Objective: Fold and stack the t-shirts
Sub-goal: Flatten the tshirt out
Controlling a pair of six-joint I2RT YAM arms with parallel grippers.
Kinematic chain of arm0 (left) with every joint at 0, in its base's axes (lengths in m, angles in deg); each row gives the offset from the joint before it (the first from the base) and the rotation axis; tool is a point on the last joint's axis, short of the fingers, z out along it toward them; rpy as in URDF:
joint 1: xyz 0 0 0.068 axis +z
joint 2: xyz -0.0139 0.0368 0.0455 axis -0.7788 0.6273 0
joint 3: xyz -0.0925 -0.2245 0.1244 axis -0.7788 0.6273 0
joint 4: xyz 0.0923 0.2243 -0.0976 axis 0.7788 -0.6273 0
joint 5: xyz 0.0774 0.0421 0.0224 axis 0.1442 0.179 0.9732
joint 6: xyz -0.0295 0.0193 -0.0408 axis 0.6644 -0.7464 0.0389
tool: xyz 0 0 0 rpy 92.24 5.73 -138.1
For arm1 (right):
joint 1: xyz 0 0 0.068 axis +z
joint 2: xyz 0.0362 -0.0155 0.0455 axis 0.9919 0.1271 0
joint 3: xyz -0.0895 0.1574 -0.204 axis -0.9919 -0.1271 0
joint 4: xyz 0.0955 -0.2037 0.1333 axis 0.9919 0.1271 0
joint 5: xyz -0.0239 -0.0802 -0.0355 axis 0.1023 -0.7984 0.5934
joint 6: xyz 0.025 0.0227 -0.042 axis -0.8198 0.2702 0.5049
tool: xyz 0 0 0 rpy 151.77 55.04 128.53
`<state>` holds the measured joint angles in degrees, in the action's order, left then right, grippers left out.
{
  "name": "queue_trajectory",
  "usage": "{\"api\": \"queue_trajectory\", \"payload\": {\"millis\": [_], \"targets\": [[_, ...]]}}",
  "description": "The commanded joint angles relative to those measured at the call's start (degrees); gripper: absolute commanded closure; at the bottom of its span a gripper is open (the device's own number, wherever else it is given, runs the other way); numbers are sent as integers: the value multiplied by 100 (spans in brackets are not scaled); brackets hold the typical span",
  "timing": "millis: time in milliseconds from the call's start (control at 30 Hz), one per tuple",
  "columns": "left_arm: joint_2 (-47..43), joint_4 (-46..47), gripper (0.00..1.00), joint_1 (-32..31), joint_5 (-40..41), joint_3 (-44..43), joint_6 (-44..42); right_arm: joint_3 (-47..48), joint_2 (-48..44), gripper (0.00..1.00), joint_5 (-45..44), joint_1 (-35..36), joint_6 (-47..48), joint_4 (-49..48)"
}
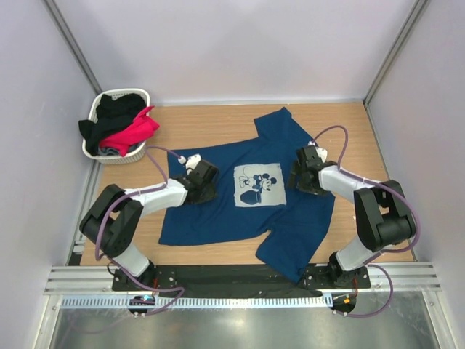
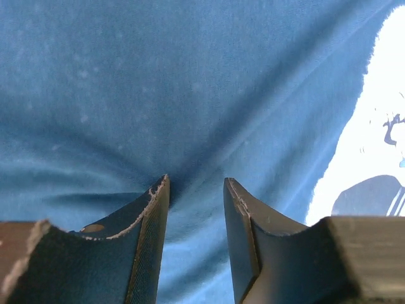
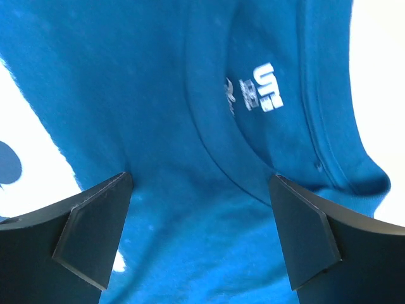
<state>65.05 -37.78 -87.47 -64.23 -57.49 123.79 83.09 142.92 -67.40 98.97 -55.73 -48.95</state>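
Wooden table with spread navy t-shirt and white basket.

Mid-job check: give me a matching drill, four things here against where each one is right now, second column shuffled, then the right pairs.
1. navy t-shirt
2. pink t-shirt
3. left pincer
4. right pincer

A. in the basket, far left corner
B. between the print and the collar, jaws wide apart
C. spread on the table
D. on plain blue cloth left of the print, jaws a narrow gap apart

Pairs: 1-C, 2-A, 3-D, 4-B
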Motion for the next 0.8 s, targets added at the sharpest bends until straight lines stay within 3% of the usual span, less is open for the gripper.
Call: {"api": "queue_trajectory", "payload": {"millis": [0, 333, 500, 633, 767], "targets": [[9, -803, 58, -288, -188, 443, 380, -515, -468, 5, -238, 25, -189, -55], [-501, -1655, 58, -815, -135, 689, 837, -1545, -1373, 11, 104, 25, -777, 235], [-694, -2052, 57, -895, -162, 593, 820, -1853, -1760, 16, 798, 51, -1226, 384], [-835, -2683, 48, -886, 198, -160, 627, -1213, -2207, 13, 562, 113, -1157, 1262], [-1002, -3098, 27, -563, 514, -1135, 40, 341, -2324, 4, 176, 113, -464, 1991]]}}
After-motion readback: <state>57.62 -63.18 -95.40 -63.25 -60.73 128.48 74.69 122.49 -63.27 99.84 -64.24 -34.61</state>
